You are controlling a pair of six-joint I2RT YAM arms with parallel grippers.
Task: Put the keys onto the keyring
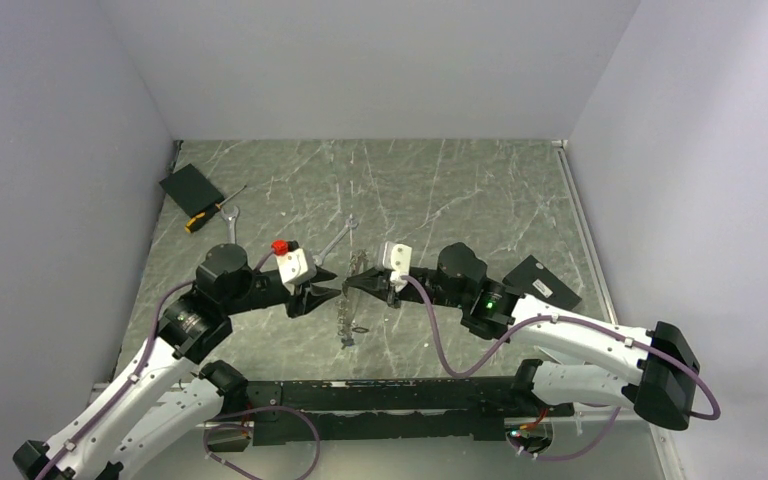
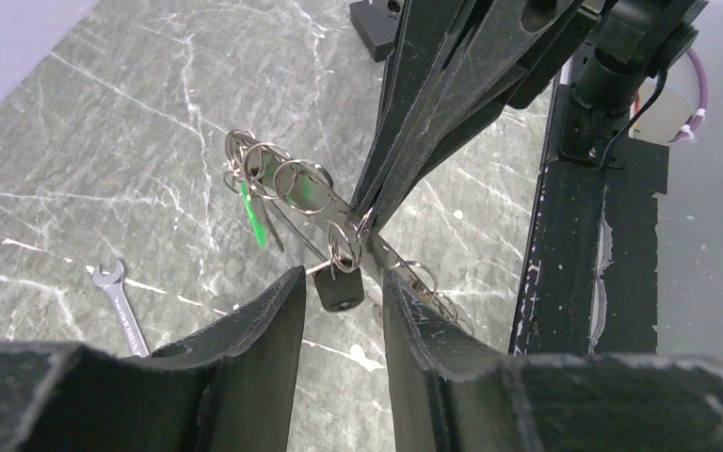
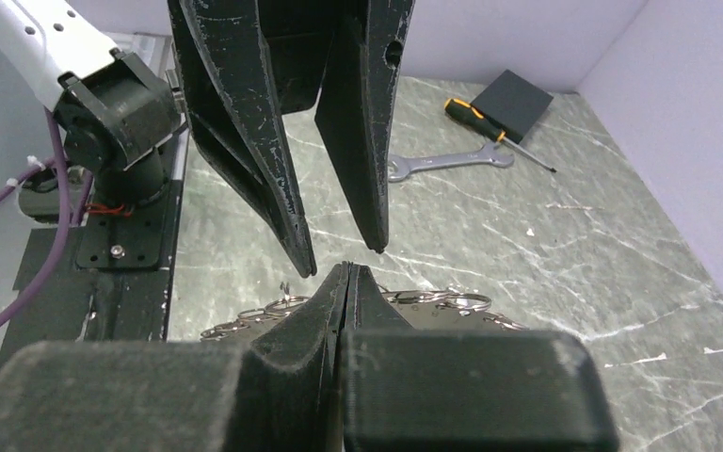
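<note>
Silvery linked rings make up the floppy, chain-like keyring (image 2: 306, 184), which hangs slantwise over the grey marbled table (image 2: 104, 141) at mid-table, between the two arms. A small green-headed key (image 2: 252, 215) dangles from the cluster of rings at its far end. A small black-headed key (image 2: 339, 290) hangs from a ring near the middle of the chain. The right gripper (image 2: 363, 215) is clenched, and its black fingertips pinch the keyring just above the black-headed key. The left gripper (image 2: 344, 275) is released: its jaws stand apart on either side of the black key's head and grasp nothing. A silver open-ended spanner (image 2: 122, 306) lies flat on the table, well apart from the keyring
</note>
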